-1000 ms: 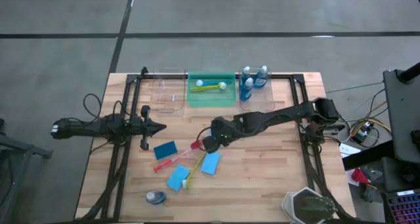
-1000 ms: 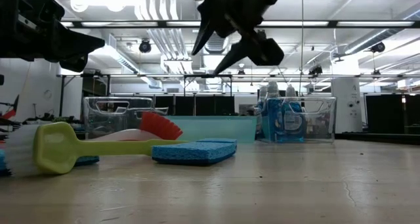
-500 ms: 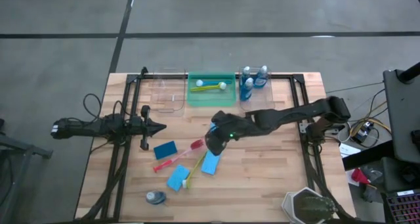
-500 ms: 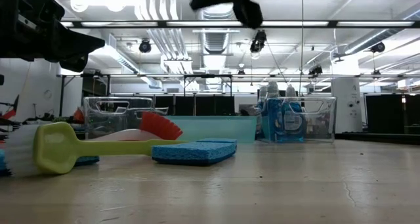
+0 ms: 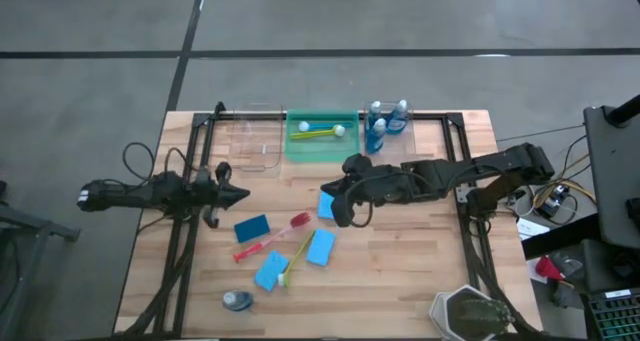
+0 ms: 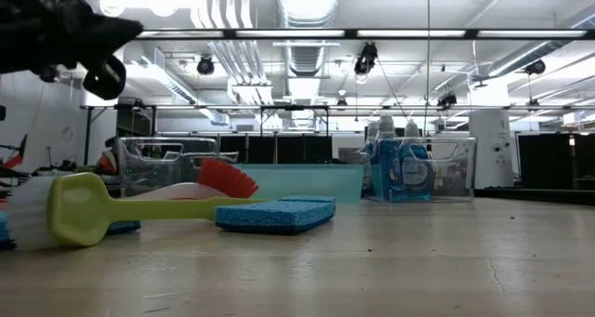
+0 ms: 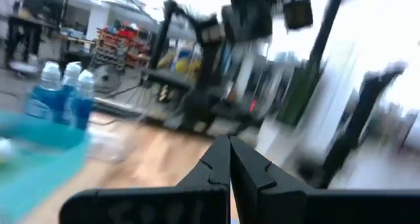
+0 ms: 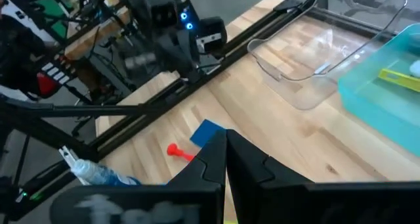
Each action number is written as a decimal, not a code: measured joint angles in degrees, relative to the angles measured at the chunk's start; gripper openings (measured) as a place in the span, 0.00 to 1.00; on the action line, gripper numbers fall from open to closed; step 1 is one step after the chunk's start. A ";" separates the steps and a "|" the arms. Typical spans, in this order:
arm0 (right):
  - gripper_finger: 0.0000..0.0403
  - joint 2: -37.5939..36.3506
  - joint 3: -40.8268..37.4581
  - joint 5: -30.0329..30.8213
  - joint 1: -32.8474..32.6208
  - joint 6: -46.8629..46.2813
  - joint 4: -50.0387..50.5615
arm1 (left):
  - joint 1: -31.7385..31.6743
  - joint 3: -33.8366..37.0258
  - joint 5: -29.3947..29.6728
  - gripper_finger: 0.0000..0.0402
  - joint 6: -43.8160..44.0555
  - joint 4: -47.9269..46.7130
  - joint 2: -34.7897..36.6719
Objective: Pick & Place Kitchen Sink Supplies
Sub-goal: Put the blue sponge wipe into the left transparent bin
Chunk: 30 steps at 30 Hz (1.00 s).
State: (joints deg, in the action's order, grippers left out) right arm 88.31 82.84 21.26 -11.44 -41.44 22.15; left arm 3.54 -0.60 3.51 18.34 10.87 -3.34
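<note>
Nearest, lying bottle (image 5: 237,299), then sponges (image 5: 270,271), red brush (image 5: 268,238) mid-table. Right gripper (image 5: 338,213) above table centre, fingers pressed together, empty, fourth sponge (image 5: 326,204) just beside. Left gripper (image 5: 244,193) pressed together, at table's left. Bins (image 5: 321,147) at far edge.

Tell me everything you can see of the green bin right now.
The green bin is a shallow rectangular tray of translucent green plastic. It sits flat and upright at the table's far edge, between an empty-looking clear bin and a clear bin of bottles. Inside lie two dish brushes, one yellow-handled and one blue-handled, both with pale heads. Neither gripper touches it.
</note>
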 joint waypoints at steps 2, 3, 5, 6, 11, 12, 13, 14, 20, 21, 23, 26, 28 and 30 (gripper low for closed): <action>0.02 -0.01 -0.02 -0.02 -0.02 -0.15 0.21 | -0.07 0.00 1.16 0.01 9.01 3.92 -0.06; 0.02 -0.01 -0.06 -0.02 -0.06 -0.39 0.39 | -0.06 0.00 1.22 0.01 12.99 6.43 -0.06; 0.02 0.28 -0.10 0.05 -0.07 -0.99 0.35 | -0.06 0.00 0.85 0.01 18.66 10.35 0.00; 0.02 0.33 -0.12 0.23 -0.07 -1.24 0.41 | -0.06 0.00 -0.08 0.01 20.92 11.38 0.00; 0.02 0.63 -0.44 1.86 0.07 -1.67 0.40 | 0.01 -0.02 0.05 0.01 34.01 13.46 -0.06; 0.02 0.70 -0.50 1.90 0.09 -1.67 0.56 | 0.00 -0.02 2.07 0.01 35.60 13.68 -0.30; 0.02 0.87 -0.56 1.99 0.20 -1.68 0.49 | -0.01 -0.02 4.34 0.01 37.73 13.83 -0.43; 0.02 0.97 -0.56 2.29 0.20 -1.87 0.42 | -0.04 -0.03 5.73 0.01 39.75 13.77 -0.43; 0.02 0.97 -0.58 2.98 0.33 -2.01 0.36 | 0.05 -3.48 -3.26 0.06 46.55 2.74 -2.43; 0.02 1.00 -0.61 2.97 0.34 -2.03 0.35 | 0.05 -4.98 -5.12 0.08 46.41 -2.48 -3.13; 0.02 1.01 -0.65 2.99 0.43 -2.06 0.35 | 0.05 -8.20 -6.13 0.15 44.87 -14.46 -4.63; 0.02 1.01 -0.67 2.99 0.48 -2.06 0.31 | -0.06 -12.88 -6.15 0.27 40.69 -31.27 -7.31; 0.02 1.01 -0.67 2.99 0.46 -2.06 0.30 | -0.06 -15.81 -5.96 0.35 37.85 -41.83 -9.18; 0.02 1.01 -0.67 2.97 0.46 -2.06 0.31 | -0.06 -18.08 -5.96 0.43 36.99 -51.40 -11.35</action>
State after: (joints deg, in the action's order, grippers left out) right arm 89.32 82.17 24.23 -10.98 -43.51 22.46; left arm 3.49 -18.68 -2.44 55.33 -40.52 -14.69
